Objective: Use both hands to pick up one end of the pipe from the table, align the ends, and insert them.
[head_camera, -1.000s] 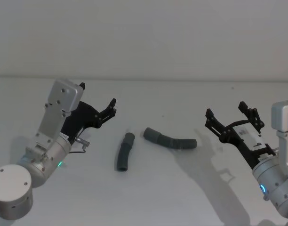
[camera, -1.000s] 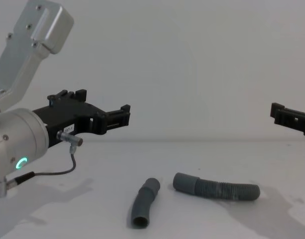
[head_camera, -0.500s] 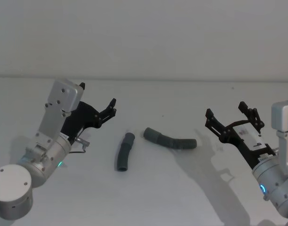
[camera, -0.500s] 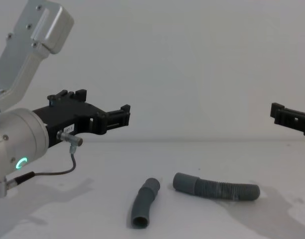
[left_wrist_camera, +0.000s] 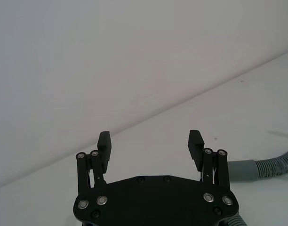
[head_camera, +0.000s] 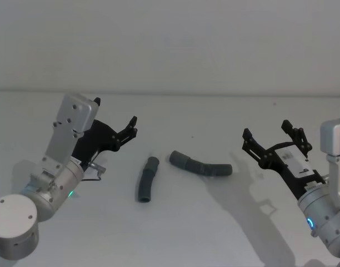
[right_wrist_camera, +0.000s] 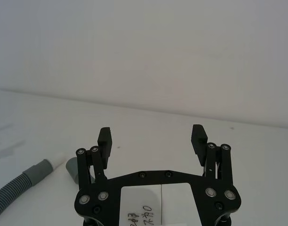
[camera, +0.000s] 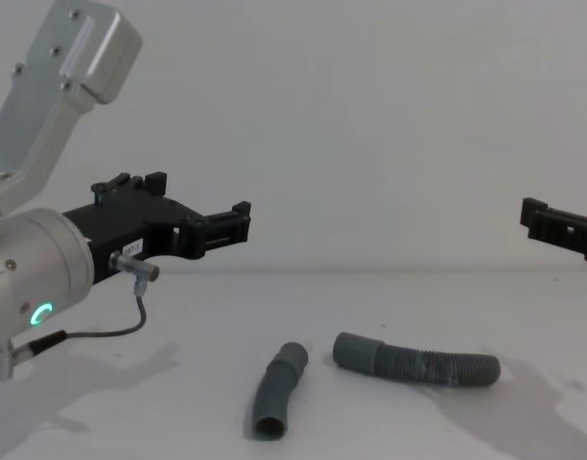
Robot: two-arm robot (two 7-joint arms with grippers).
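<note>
The off-white, matte tabletop (head_camera: 175,233) runs back to a plain pale wall (head_camera: 170,44). Nothing has shifted over the last second: both hose pieces lie where they lay, and both arms keep the same pose. Nearest the robot lies the shorter pipe piece (head_camera: 146,180), flat on the tabletop, with one open end toward the robot and its far cuff (head_camera: 153,162) pointing away. Just beyond it, to the right, lies the longer curved piece (head_camera: 202,164). Its near cuff (head_camera: 178,158) sits close to the shorter piece's far cuff without touching it. The left pincer (head_camera: 132,127) hovers raised above the tabletop, left of the shorter piece and apart from it, fingers spread wide and empty. The right pincer (head_camera: 265,129) hangs to the right of the longer piece, also raised, fingers likewise apart and gripping nothing.
</note>
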